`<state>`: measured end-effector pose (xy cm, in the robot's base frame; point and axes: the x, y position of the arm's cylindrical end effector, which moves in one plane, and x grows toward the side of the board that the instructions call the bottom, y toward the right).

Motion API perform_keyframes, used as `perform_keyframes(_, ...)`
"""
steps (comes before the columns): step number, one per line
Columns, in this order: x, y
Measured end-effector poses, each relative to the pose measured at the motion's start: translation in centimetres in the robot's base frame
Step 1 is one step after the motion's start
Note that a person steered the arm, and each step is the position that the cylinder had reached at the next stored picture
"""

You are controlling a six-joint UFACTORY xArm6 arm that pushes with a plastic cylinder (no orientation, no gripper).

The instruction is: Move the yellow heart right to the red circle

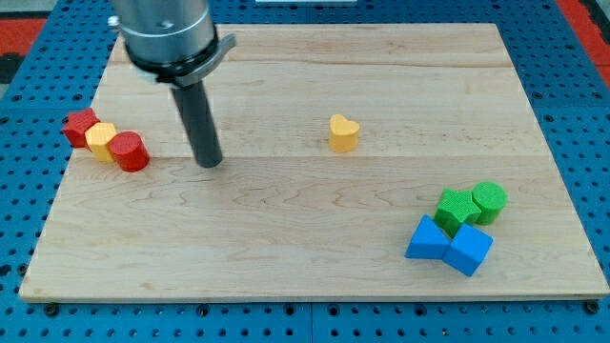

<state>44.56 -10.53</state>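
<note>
The yellow heart [343,132] sits near the middle of the wooden board [315,238], slightly towards the view's top. The red circle [129,151] is at the view's left edge of the board, touching a yellow block [101,140], which touches a red star-like block [81,126]. My tip [210,164] rests on the board between them, about 85 px to the right of the red circle and about 140 px to the left of the yellow heart. It touches no block.
At the view's lower right is a cluster: a green star block [455,208], a green circle [489,201], a blue triangle block [428,240] and a blue cube [469,250]. A blue pegboard surrounds the board.
</note>
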Motion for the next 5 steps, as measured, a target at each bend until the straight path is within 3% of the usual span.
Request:
perform_keyframes(2, 3.0, 17.8)
perform_keyframes(3, -2.5, 22.7)
perform_keyframes(4, -5.1, 17.6)
perform_keyframes(5, -4.2, 11.5)
